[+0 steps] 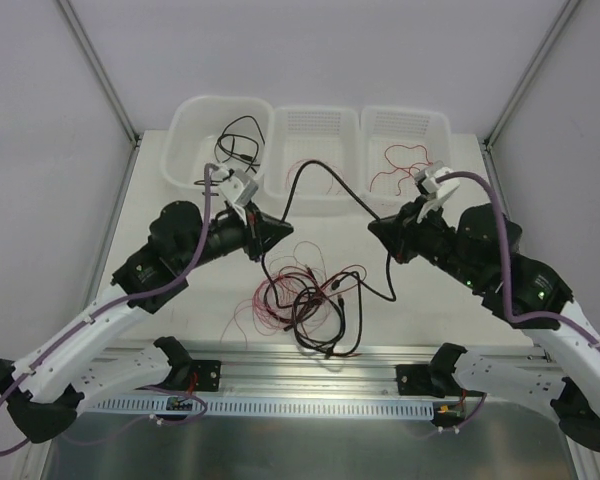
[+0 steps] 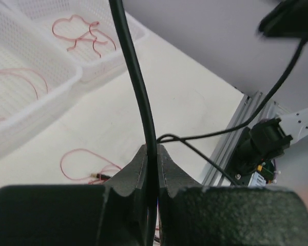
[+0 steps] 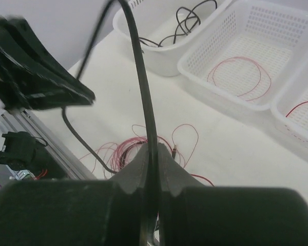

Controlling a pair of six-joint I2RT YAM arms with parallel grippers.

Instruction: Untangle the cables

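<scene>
The left end effector (image 1: 270, 232) and the right end effector (image 1: 378, 228) each pinch the same black cable (image 1: 320, 168), arched beyond the tangle (image 1: 305, 300) of red and black cables, so the pulling-free step looks underway and next it needs lifting clear of that tangle.

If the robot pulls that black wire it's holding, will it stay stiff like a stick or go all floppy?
Probably floppy: the black wire bends in a loose arch between the left claw and right claw. It looks thin, so likely light. Its tail runs into the tangle, so pulling may drag that along.
</scene>
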